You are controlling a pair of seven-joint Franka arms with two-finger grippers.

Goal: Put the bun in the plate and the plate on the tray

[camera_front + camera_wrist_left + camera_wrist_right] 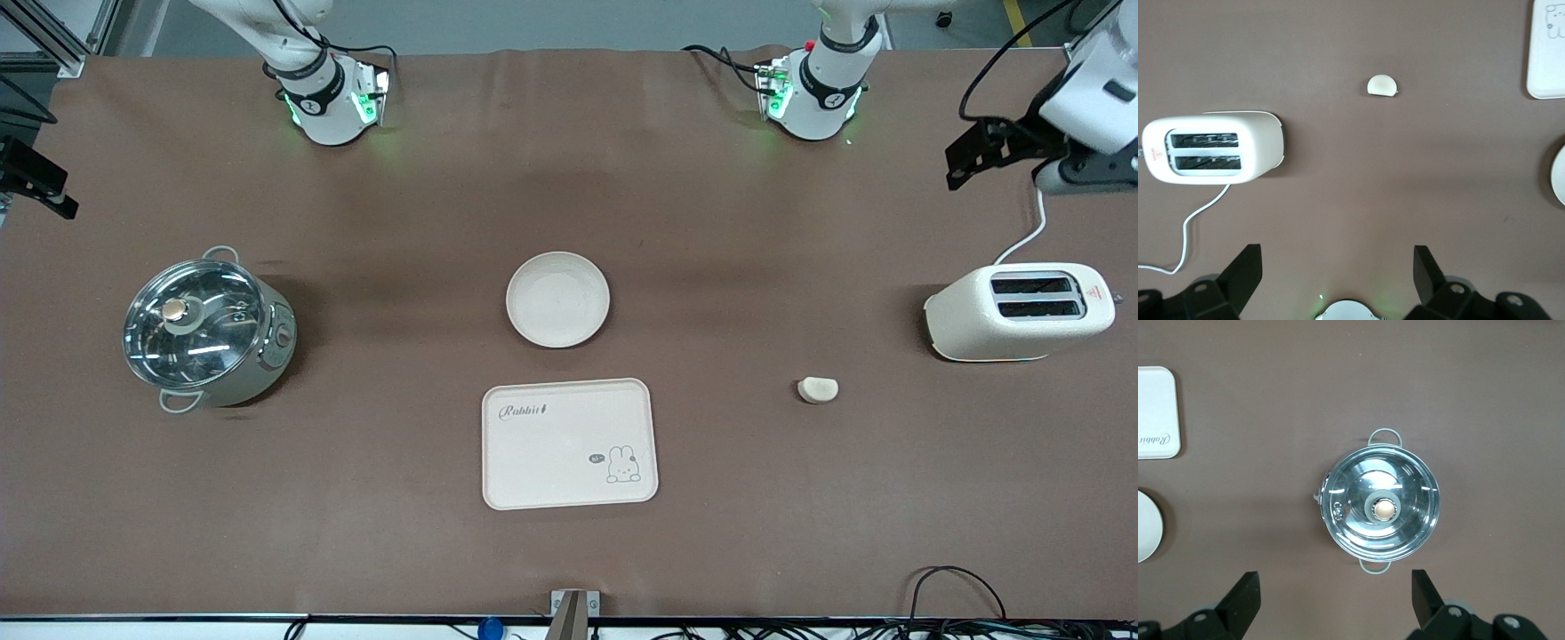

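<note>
Your right gripper [1331, 600] hangs spread high over the pot [209, 331]. The plate [557, 299] sits just farther than the tray [569, 443]. The bun [818, 389] lies near the toaster [1021, 310]; lower your spread left gripper [1338, 280] squarely over it before pinching.

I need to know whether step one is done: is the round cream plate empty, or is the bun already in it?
Empty. The round shallow cream-white plate shows only its bare inside; the small pale half-moon bun lies on the brown table, beside the cream toaster.
</note>
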